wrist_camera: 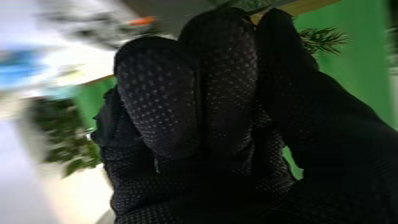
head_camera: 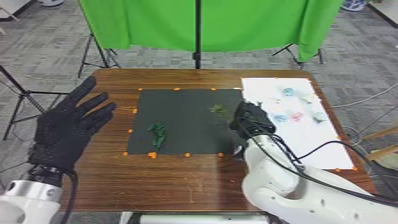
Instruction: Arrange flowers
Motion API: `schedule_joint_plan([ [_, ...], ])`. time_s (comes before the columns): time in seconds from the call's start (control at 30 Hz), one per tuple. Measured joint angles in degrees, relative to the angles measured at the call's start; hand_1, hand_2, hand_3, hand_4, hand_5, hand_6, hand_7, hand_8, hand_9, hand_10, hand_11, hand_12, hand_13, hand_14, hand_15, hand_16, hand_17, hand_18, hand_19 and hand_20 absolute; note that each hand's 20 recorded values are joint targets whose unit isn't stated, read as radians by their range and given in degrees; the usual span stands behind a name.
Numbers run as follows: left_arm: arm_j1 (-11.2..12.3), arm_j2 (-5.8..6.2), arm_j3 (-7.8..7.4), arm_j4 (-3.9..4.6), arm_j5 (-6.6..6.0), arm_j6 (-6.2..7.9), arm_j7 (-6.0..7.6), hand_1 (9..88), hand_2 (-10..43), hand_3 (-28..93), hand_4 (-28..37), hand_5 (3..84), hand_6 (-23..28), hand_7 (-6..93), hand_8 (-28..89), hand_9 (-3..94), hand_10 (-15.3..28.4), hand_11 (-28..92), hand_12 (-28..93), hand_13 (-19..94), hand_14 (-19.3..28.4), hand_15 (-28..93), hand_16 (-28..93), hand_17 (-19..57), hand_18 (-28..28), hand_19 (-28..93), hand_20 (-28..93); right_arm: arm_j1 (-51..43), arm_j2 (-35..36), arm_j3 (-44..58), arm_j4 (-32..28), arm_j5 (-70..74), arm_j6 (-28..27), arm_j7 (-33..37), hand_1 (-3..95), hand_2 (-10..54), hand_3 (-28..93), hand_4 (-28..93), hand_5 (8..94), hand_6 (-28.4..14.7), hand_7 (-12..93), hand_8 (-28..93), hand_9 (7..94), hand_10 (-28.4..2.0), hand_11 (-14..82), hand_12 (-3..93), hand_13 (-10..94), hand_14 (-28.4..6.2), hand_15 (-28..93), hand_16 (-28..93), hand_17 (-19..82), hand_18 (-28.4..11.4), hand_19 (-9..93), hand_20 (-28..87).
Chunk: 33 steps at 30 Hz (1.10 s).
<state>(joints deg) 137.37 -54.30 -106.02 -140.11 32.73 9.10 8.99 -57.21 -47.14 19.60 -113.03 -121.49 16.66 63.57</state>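
Robot hand on the right (head_camera: pixel 251 120), as I see it from here, looks closed on a green sprig (head_camera: pixel 218 110). Up close, its fingers are bent in against the thumb, and needle-like tips poke out past them, so I'd call that a pinch on the stem, though the glove covers the grip itself. This is over the right edge of the dark mat (head_camera: pixel 190 136), right beside the white sheet (head_camera: pixel 306 146).

The left robot hand (head_camera: pixel 67 131) is out over the left side of the surface (head_camera: pixel 178 185), fingers straight and spread, with nothing in it.

As for how far along it is, I'd say early days. One green piece (head_camera: pixel 157 134) lies on the left part of the mat, well apart from the sprig, and that might be the first bit of the arrangement. The sprig would then be the second, on the mat side but not let go of. The blooms are all waiting on the sheet: a blue flower (head_camera: pixel 288 92) towards the far end, another blue one (head_camera: pixel 281 118) nearer, and a pink flower (head_camera: pixel 297 116) just beside that, among paler stems. By my reckoning, the sprig needs settling first, then the colour has to come across.
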Motion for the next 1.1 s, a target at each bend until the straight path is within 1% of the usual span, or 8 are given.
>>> schedule_joint_plan([
  [0.2, -0.8, 1.1, 0.15, 0.17, 0.01, -0.19, 0.07, 22.8, 6.7, 75, -25.2, 25.3, 4.5, 15.2, -11, 22.2, 17.4, 18, 13, 14, 22.9, 28, 0, -18.7, 23.5, 38, 8, 9.5, -8.3, -6.9, 4.6, 5.3, -2.6, -1.3, 52.7, -9.5, 69, -28, 91.8, -1.6, 19, 11, 93.7, -11.4, 40.1, 15.0, 85, -9.4, 62, 18, 42, -23.8, 93, 30],
  [0.37, -1.7, 1.77, 0.55, 0.94, -0.02, -1.06, 0.4, 22.7, 6.6, 75, -25.2, 25.3, 4.5, 15.2, -11, 22.2, 17.3, 18, 13, 14, 22.9, 28, 0, -18.7, 23.6, 38, 8, 15.0, -13.0, -12.0, 7.6, 9.2, -3.7, -1.2, 52.2, -9.5, 70, -27, 91.5, -1.5, 20, 12, 93.7, -11.4, 40.0, 15.2, 85, -9.5, 63, 18, 41, -23.8, 93, 31],
  [0.47, -2.5, 1.96, 0.85, 1.46, -0.03, -1.8, 0.52, 22.7, 6.6, 75, -25.2, 25.3, 4.6, 15.1, -11, 22.2, 17.3, 19, 13, 14, 22.9, 28, 0, -18.7, 23.6, 38, 8, 16.2, -14.8, -13.1, 8.9, 10.2, -5.2, -0.9, 52.1, -9.5, 69, -27, 91.2, -1.5, 20, 12, 93.7, -11.5, 40.2, 15.3, 84, -9.6, 63, 18, 41, -23.9, 93, 31],
  [0.7, -5.0, 2.05, 2.02, 2.61, -0.03, -3.4, 0.44, 22.7, 6.7, 75, -25.2, 25.4, 4.6, 15.1, -11, 22.3, 17.5, 19, 13, 14, 22.7, 28, -1, -18.7, 23.5, 39, 8, 16.3, -16.8, -14.8, 11.5, 11.5, -6.4, 1.1, 51.5, -9.5, 70, -27, 90.9, -1.7, 20, 11, 93.7, -11.4, 40.4, 15.4, 84, -9.7, 63, 18, 41, -24.1, 93, 31],
  [0.83, -6.0, 2.27, 2.42, 2.99, -0.02, -4.05, 0.37, 22.7, 6.7, 75, -25.2, 25.4, 4.6, 15.1, -11, 22.2, 17.4, 19, 13, 14, 22.8, 28, 0, -18.7, 23.5, 39, 8, 16.8, -17.2, -16.6, 12.4, 12.2, -7.2, 1.9, 50.4, -9.5, 70, -27, 91.0, -1.7, 21, 11, 93.7, -11.3, 40.8, 15.4, 84, -9.7, 63, 18, 41, -24.5, 93, 32],
  [0.97, -7.3, 2.53, 3.12, 3.39, 0.0, -4.58, 0.29, 22.7, 6.7, 75, -25.3, 25.3, 4.6, 15.2, -11, 22.2, 17.4, 18, 13, 14, 22.8, 28, 0, -18.7, 23.5, 39, 8, 17.5, -17.6, -18.6, 12.9, 12.4, -8.2, 2.2, 48.7, -9.5, 70, -26, 91.5, -1.3, 21, 10, 93.7, -11.4, 41.4, 15.5, 84, -9.9, 64, 18, 41, -24.8, 93, 32],
  [1.1, -8.3, 2.78, 3.44, 3.57, 0.0, -4.94, 0.16, 22.7, 6.7, 75, -25.2, 25.3, 4.6, 15.3, -11, 22.2, 17.4, 18, 13, 14, 22.8, 28, 0, -18.7, 23.5, 39, 8, 17.9, -18.1, -19.3, 12.9, 12.0, -9.6, 2.2, 46.9, -9.5, 70, -26, 91.9, -0.9, 21, 9, 93.7, -11.5, 42.1, 15.3, 85, -10.1, 64, 18, 42, -25.1, 93, 33],
])
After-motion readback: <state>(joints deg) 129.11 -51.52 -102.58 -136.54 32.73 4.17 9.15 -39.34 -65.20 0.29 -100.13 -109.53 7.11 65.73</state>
